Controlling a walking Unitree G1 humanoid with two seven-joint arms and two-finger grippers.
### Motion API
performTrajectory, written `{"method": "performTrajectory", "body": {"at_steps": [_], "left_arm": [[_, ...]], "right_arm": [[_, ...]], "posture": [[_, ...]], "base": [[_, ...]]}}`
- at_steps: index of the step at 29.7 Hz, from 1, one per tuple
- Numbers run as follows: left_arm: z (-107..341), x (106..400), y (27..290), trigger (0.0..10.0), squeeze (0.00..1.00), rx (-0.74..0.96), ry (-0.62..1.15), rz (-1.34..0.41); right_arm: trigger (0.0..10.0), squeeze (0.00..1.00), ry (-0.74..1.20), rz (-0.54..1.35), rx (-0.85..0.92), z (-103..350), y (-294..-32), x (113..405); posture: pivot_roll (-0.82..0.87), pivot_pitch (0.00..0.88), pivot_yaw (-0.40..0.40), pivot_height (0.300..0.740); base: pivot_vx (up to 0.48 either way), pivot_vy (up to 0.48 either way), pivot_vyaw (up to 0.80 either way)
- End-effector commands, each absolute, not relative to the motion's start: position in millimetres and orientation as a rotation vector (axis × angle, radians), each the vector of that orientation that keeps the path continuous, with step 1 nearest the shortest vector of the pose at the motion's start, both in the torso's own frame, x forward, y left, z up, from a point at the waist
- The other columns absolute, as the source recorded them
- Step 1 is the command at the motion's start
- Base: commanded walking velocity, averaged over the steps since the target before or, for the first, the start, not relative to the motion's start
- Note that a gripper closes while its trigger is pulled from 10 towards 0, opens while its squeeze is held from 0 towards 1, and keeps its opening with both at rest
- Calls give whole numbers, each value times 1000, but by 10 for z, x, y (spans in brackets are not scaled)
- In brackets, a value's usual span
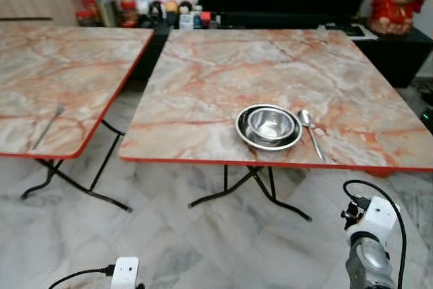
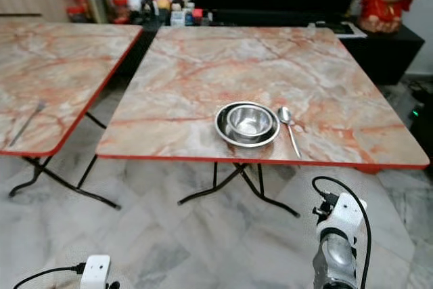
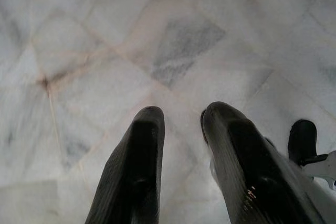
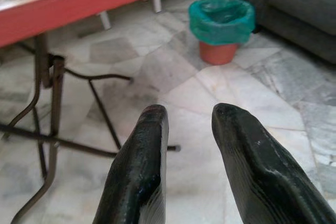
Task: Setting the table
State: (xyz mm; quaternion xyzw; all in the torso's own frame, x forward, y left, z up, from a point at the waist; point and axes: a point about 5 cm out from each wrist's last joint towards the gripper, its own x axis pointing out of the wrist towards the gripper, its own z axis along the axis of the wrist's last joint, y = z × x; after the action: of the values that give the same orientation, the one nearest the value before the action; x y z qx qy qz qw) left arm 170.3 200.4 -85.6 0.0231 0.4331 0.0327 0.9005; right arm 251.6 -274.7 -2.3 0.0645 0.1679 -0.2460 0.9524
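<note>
The room is evenly and softly lit. The steel bowl (image 1: 270,125) and spoon (image 1: 310,130) catch bright glints. The head views are slightly soft; the floor (image 3: 157,51) past the left gripper (image 3: 181,121) is smeared, and both grippers' fingers look fairly sharp.

The right arm (image 1: 369,252) is silver with a white wrist block and a looping black cable. Each gripper (image 4: 189,124) has two long, rounded, glossy black fingers (image 3: 142,156).
</note>
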Motion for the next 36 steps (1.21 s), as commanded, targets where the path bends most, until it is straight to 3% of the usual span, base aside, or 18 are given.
{"method": "performTrajectory", "body": {"at_steps": [1,15,36], "left_arm": [[-863,1686,2009,10000,0,58,903,57],[-858,1697,2004,10000,0,52,897,60],[-859,1704,1996,10000,0,18,901,76]], "right_arm": [[10000,0,307,-506,139,31,-2775,2548],[10000,0,283,-495,127,89,-2747,2623],[10000,0,297,-503,130,64,-2735,2611]], "posture": [[6,0,-7,736],[8,0,-9,736],[14,0,-12,736]], "base": [[296,0,0],[283,0,0],[0,0,0]]}}
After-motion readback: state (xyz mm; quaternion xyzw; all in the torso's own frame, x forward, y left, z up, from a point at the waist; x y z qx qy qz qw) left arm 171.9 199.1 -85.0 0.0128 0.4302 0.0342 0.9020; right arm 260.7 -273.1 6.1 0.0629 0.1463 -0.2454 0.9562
